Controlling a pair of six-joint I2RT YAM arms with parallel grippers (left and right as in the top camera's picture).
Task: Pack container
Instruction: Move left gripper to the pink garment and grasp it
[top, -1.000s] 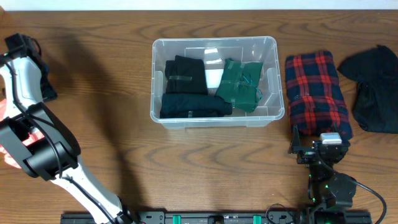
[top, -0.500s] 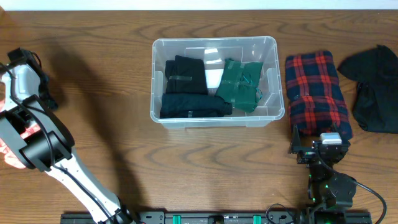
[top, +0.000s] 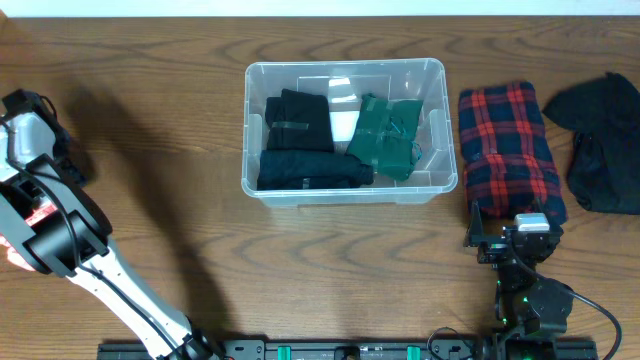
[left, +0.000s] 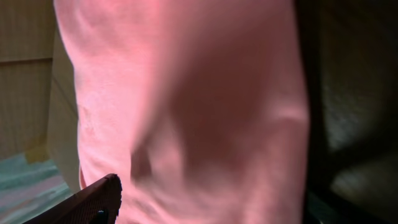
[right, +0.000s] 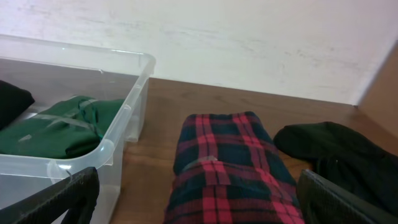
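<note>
**Clear container sits part-filled with folded clothes at mid-table**

Overhead: the container (top: 441, 120) stands toward the back of the table (top: 170, 110). It holds folded black clothes (top: 300, 145) with a green bundle (top: 385, 135) beside them. A white label (top: 343, 122) shows on its floor, any writing too small to read. A plaid bundle (top: 512, 150) lies just to its right, a black garment (top: 605, 140) farther right. The left arm (top: 45, 215) is at the far left edge.
Left wrist: pink cloth (left: 186, 93) fills the view at the left gripper (left: 205, 193); whether it grips the cloth cannot be told.
Right wrist: the right gripper (right: 199, 208), fingers spread wide and holding nothing, faces the plaid bundle.
</note>
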